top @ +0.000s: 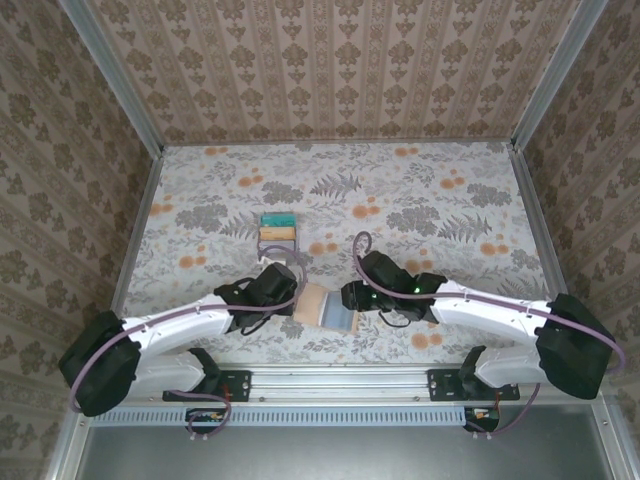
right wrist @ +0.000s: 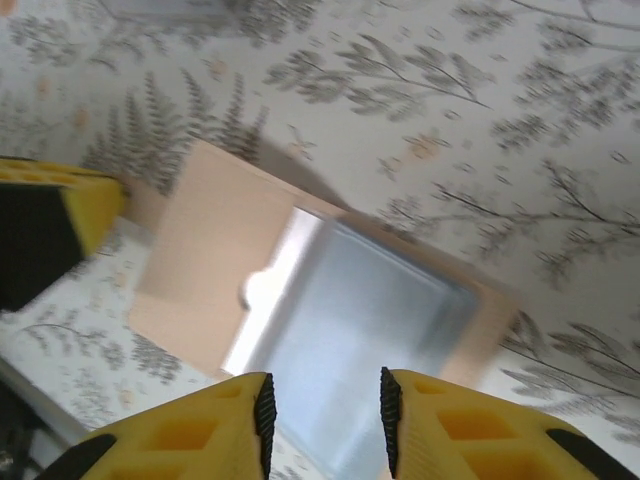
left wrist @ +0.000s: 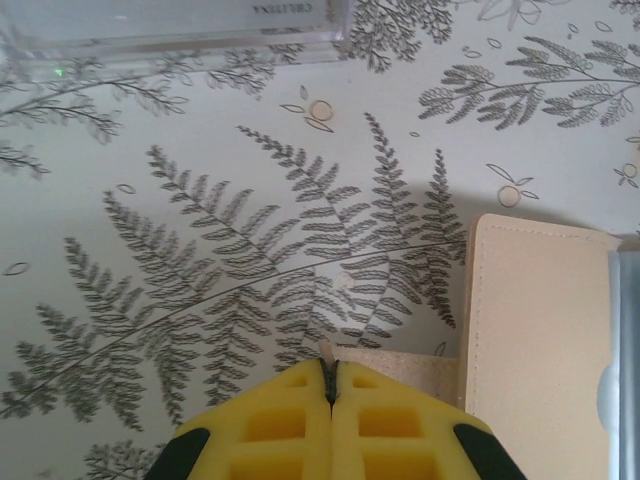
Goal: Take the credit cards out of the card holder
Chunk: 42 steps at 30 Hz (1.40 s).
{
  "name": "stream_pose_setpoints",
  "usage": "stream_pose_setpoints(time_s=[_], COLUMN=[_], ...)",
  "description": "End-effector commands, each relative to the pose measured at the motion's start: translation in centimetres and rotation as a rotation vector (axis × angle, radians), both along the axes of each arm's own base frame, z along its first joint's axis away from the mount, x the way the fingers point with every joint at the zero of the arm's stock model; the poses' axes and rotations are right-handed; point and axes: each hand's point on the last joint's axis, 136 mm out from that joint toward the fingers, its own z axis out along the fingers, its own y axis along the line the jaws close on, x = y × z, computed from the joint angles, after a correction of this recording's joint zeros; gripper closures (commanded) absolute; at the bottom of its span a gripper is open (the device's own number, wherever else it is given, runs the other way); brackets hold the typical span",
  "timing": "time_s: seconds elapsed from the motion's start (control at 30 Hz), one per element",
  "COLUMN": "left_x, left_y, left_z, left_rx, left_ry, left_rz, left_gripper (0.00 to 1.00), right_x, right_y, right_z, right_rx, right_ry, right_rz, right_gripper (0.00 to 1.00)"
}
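**Figure.** Overhead and 2 wrist views, card removal.

The patterned table (top: 420, 190) spans the overhead view. The card holder (top: 325, 305) lies open just below frame centre, tan panel at the left and grey-blue panel at the right. The credit cards (top: 277, 230) sit in a short column above and to the left of it, apart from it.

The left gripper (left wrist: 330, 368) is at the bottom centre of its wrist view; its fingers are pressed together with a tan sliver of the holder's edge between the tips, so it appears to pin the holder down. The right gripper (right wrist: 322, 405) is at the bottom centre of its view; its fingers stand apart with nothing between them, poised over the grey-blue panel.

**Step in hand (judged):** drawing from the grey-blue pocket. To do it well, keep the left pinch firm so the holder cannot slide; bring the right fingers down at the pale notch beside the fold; catch the card edge alone, not the pocket lip; pull low and flat along the pocket's opening.

**Unclear:**
- Whether a card remains in the pocket cannot be told.
- The right wrist view is blurred.
- The holder is cut off at the right edge of the left wrist view, and a pale printed card edge is cut off at its top.
- The column looks like 3 cards in the overhead view, teal, yellow and a faint pale one.
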Motion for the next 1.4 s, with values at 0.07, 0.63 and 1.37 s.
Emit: stream_pose_setpoints(time_s=[0.07, 0.63, 1.37], left_x=[-0.3, -1.5, -2.4], left_y=[2.9, -0.7, 0.5], left_z=[-0.7, 5.3, -2.2], left_rx=[0.1, 0.051, 0.245], left_ry=[0.004, -0.107, 0.037], left_rz=[0.065, -0.081, -0.013], left_gripper=[1.0, 0.62, 0.83], right_x=[-0.6, -1.0, -1.3], right_y=[-1.7, 0.9, 1.9], right_z=[-2.6, -5.5, -5.8], right_rx=[-0.006, 0.109, 0.146], right_ry=[0.048, 0.156, 0.186], right_rz=[-0.054, -0.032, -0.011], right_gripper=[0.6, 0.63, 0.65])
